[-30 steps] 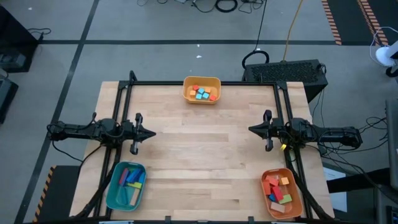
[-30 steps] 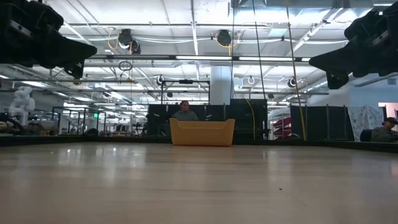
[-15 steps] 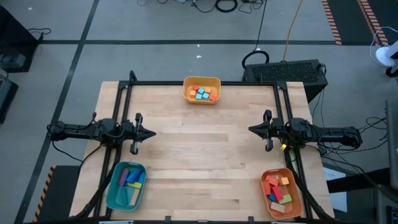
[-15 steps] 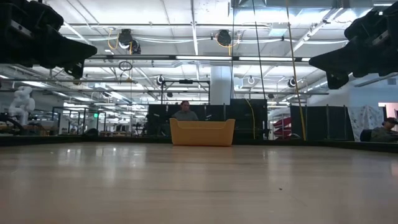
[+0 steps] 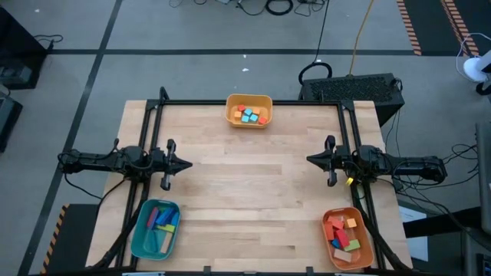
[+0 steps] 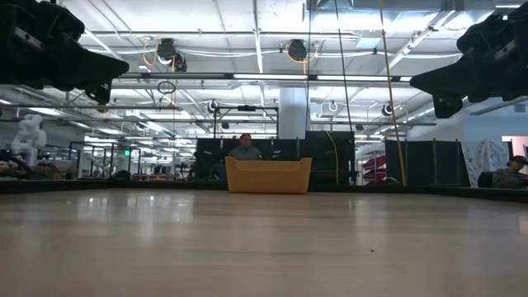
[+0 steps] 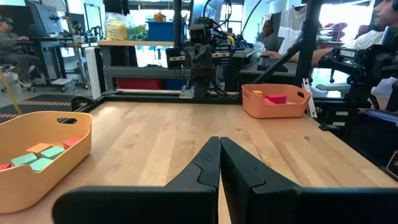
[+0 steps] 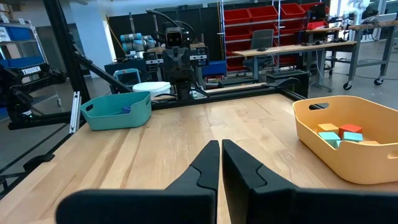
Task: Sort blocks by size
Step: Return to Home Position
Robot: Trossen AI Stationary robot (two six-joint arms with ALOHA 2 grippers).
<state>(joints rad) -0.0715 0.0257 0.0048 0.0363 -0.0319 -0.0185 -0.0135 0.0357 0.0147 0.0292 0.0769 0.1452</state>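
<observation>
At table (image 5: 253, 199) sides, left fingers (image 7: 208, 167) and right fingers (image 8: 209, 165) stay closed.

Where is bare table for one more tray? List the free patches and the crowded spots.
Free: the whole middle of the table, between the left hand and right hand, from the yellow tray to the near edge between teal tray and orange tray. Crowded: only where those trays sit.

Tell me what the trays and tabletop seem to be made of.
Yellow tray, teal tray, orange tray: likely moulded plastic, smooth, slightly satin, with rounded rims and cut-out handles. Tabletop: light wood, probably butcher-block planks, visible grain and seams, soft sheen.
</observation>
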